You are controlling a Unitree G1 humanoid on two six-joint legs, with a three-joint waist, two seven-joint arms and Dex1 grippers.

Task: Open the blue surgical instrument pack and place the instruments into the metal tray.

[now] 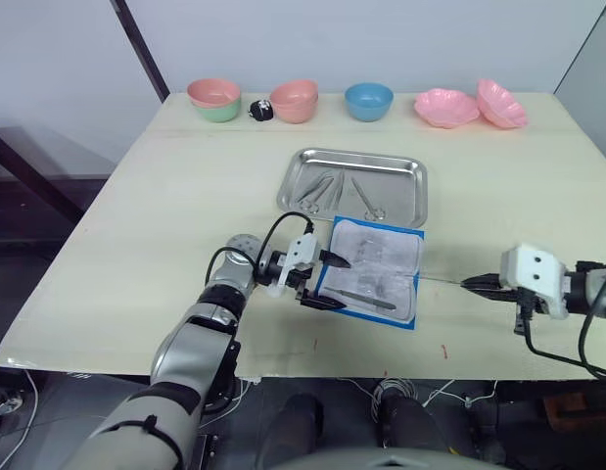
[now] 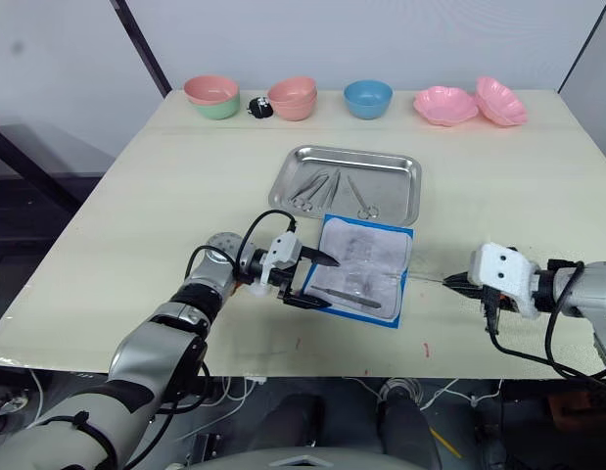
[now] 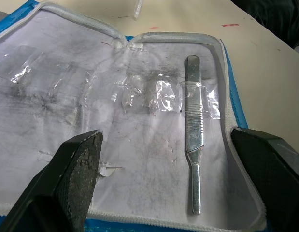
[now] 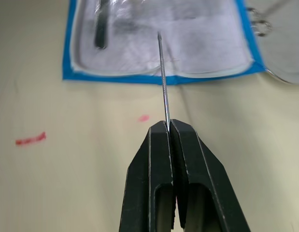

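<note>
Nearest the table edge, the right gripper [image 4: 169, 126] is pinched tight on a thin metal tool [image 4: 163, 77], held by one end. Its long axis runs level from the fingertips toward the pack, with the free tip reaching over the right edge of the open pack [image 1: 369, 272]. The left gripper [image 1: 322, 281] sits at the pack's left edge with its fingers spread wide on either side of the white inner face. One tool [image 3: 193, 140] remains there, pinned under a clear strap, with its long axis along the pack's near side.

I judge two risks. The thin tool is gripped only at its very end, so it could twist or slip out on the way to the tray. The strapped tool could drag the whole pack along if pulled without anything holding the pack down.

Just beyond the pack, the tray [image 1: 405, 172] already holds several tools [image 1: 322, 186], lying roughly lengthwise front to back. Colored bowls [image 1: 368, 100] line the far edge.
</note>
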